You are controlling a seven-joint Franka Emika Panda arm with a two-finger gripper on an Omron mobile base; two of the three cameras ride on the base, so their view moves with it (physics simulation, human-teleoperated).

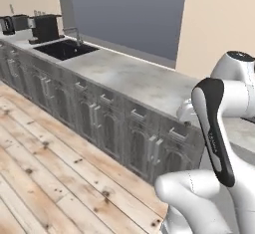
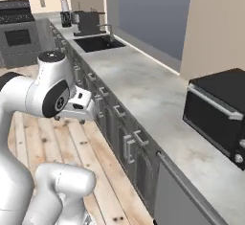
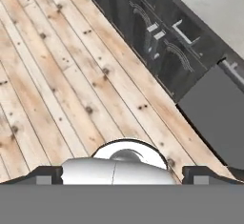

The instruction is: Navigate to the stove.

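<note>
The stove (image 2: 17, 33) stands far off at the back left in the right base view, a dark grey range with a raised back panel and a windowed oven door. It sits beyond the end of the long counter (image 2: 143, 90). My arm is folded close to the base, and the hand (image 2: 79, 105) hangs over the wooden floor. In the hand view my gripper (image 3: 122, 175) is open with nothing between its widely spread fingertips (image 3: 45, 174), and it looks down at the floor planks (image 3: 57, 75) beside the dark cabinet fronts (image 3: 157, 37).
A black toaster oven (image 2: 217, 109) sits on the counter at the right. Further along are a sink (image 2: 98, 42) with a tap and a dark coffee machine (image 2: 88, 22). The row of cabinets (image 1: 99, 123) borders the open wooden floor (image 1: 45, 178).
</note>
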